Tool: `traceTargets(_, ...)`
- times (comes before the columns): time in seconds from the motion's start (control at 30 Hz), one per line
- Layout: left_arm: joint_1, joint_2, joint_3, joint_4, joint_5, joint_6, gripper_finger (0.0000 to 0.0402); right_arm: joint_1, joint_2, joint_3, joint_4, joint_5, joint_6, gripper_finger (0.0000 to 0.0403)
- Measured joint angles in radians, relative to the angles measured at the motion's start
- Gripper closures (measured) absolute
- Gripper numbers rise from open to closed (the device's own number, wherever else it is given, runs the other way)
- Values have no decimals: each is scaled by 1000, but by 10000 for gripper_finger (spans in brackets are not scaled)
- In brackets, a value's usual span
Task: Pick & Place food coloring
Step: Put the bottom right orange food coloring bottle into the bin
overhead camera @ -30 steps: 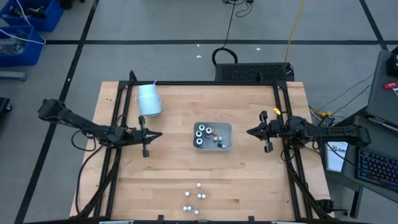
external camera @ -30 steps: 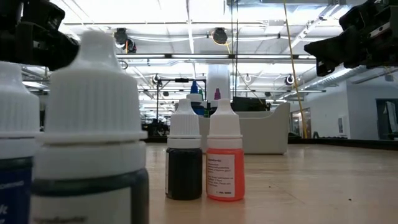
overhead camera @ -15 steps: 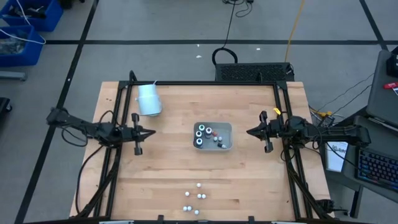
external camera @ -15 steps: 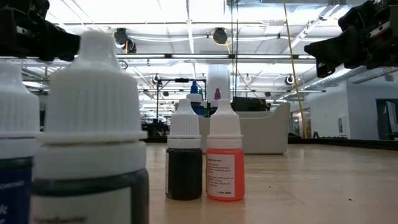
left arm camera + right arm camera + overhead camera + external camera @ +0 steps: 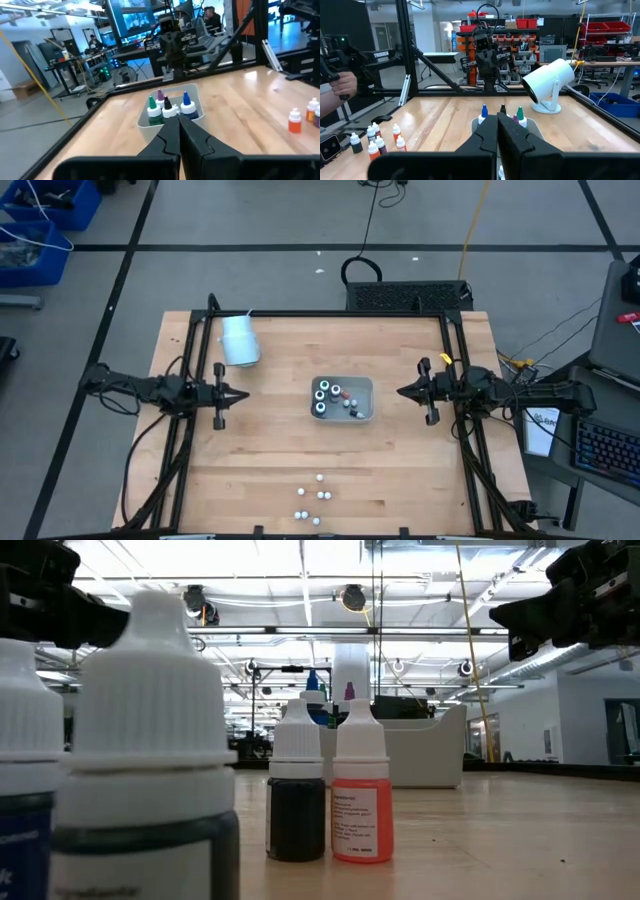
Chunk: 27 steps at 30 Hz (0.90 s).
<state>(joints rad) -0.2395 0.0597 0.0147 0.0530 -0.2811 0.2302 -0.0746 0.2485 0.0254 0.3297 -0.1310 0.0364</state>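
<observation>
Two arms face each other across a wooden surface point(image 5: 400, 470), w/ a grey tray point(image 5: 365, 386) near its centre holding several food coloring bottles point(image 5: 322, 391); white caps show from above, but exact count is hard to tell. A second cluster of small bottles point(image 5: 314, 498) stands loose near the front edge. In the low view two of these, one dark point(image 5: 297, 802) and one orange-red point(image 5: 362, 802), stand touching, while two more up close are cut off at the frame's side. Left end effector point(image 5: 240, 394) hovers nr the left edge, fingers clenched together on nothing, per the left wrist view point(image 5: 179, 131). Right end effector point(image 5: 401, 392) hangs nr the right edge, likewise pinched closed & empty point(image 5: 497, 127). A pale lamp stands toward the back-left corner. A person's hand point(image 5: 342, 85) shows beyond the surface, mostly out of frame.
</observation>
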Motion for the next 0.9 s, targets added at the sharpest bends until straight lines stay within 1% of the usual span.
traceTargets(0.17,22,0,0,-8,49,-46,397,0,0,0,0,0,-23,403)
traceTargets(0.23,22,0,0,-9,50,-77,399,0,0,0,0,0,-25,403)
traceTargets(0.3,22,1,0,-9,44,-105,397,0,0,0,-1,0,-25,403)
traceTargets(0.4,22,1,0,-10,41,-129,383,0,1,0,-5,0,-24,403)
traceTargets(0.5,22,1,-1,-6,32,-120,371,0,3,0,-5,0,22,403)
traceTargets(0.6,22,1,-3,19,-13,-86,368,0,6,0,-3,0,31,403)
traceTargets(0.7,22,1,-5,35,-18,-83,367,5,7,12,14,0,63,403)
traceTargets(0.83,22,1,-5,39,-18,-82,367,59,54,61,4,2,85,403)
traceTargets(0.9,22,1,-5,44,-18,-97,367,104,109,110,6,32,81,403)
